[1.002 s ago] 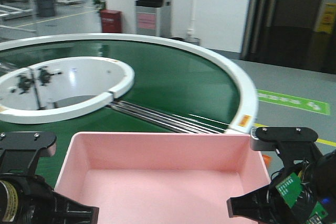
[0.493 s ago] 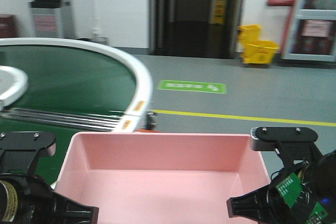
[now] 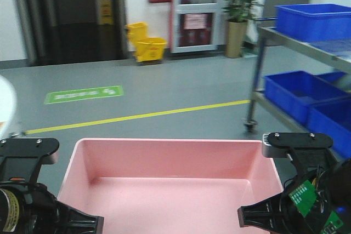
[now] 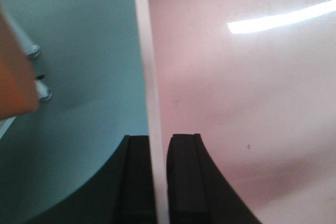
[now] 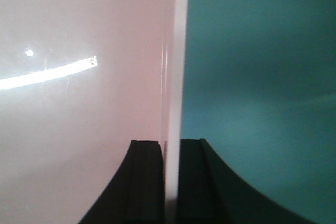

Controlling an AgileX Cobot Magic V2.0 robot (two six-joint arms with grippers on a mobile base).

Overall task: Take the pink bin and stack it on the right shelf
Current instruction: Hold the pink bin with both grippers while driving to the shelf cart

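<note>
Front-facing view: pink bin (image 3: 164,184) held between both arms, long axis nine-to-three, left gripper (image 4: 157,145) and right gripper (image 5: 170,150) each clamped tight on an end rim, right shelf (image 3: 307,45) at two o'clock, nearer the right arm.

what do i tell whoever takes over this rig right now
Left tool: shut on the left wall of the pink bin, one finger inside, one outside.
Right tool: shut on the bin's right wall in the same way.
Bin: held level between the two arms and empty. The right wrist view shows only floor beside it.
Right shelf: ahead and to the right, apart from the bin, with blue crates on its tiers.
Done: the bin is grabbed.
Left: close in on the shelf, set the bin on a free spot and open both tools.
</note>
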